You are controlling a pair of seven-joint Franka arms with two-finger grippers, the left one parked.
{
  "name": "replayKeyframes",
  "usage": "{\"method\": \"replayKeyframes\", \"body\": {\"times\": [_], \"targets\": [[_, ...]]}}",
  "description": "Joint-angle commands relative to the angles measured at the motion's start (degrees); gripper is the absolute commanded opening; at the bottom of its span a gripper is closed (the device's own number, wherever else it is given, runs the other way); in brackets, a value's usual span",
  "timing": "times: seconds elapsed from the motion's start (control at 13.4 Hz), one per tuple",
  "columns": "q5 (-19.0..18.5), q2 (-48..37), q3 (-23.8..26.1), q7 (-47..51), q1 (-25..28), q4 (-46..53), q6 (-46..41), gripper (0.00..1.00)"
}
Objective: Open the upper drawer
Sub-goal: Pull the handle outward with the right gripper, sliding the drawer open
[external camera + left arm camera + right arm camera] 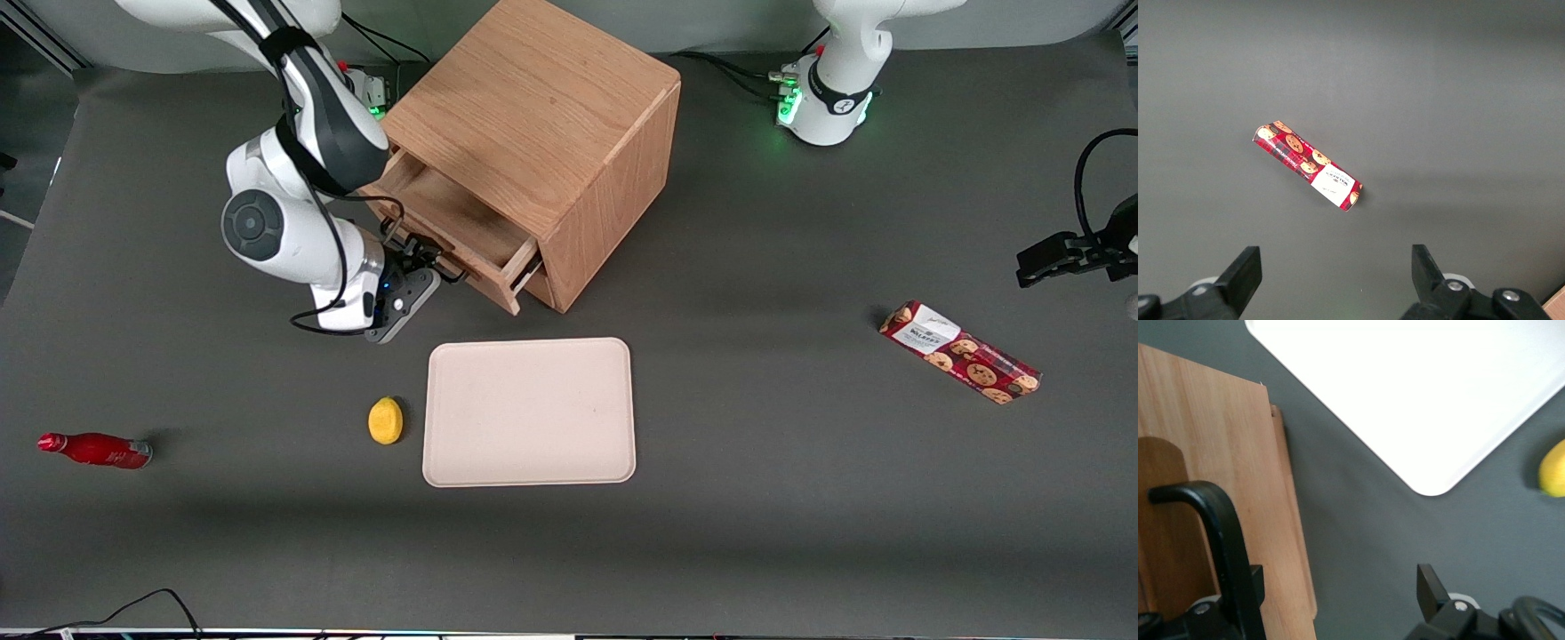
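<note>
- Front view, starting at the working arm's end of the table: a small red bottle (96, 449) lies on its side on the dark grey table (800, 498), well apart from everything else
- The black two-finger gripper (433, 264) of the right arm is at the front of the light oak upper drawer (462, 233). In the right wrist view the fingers (1430, 585) stand apart, so the gripper is open, and the long black metal bar handle (1218, 533) passes just beside one finger; I cannot tell if it touches
- The upper drawer is pulled partly out of the wooden cube cabinet (542, 116), and its inside shows from above
- A small yellow lemon-shaped object (385, 420) lies just beside the pale beige rectangular tray (530, 412), not touching it
- The tray lies flat, nearer to the front camera than the cabinet
- A red packet of cookies (959, 352) lies toward the parked arm's end of the table, well apart from the tray
</note>
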Motion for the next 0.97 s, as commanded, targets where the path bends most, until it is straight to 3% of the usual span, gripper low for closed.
{"method": "replayKeyframes", "body": {"times": [0.0, 0.9], "targets": [[-3.6, 4.2, -1.2, -0.7, 0.5, 2.3, 2.1, 1.00], [-4.4, 7.9, -8.8, -7.2, 0.8, 8.4, 2.0, 1.00]]}}
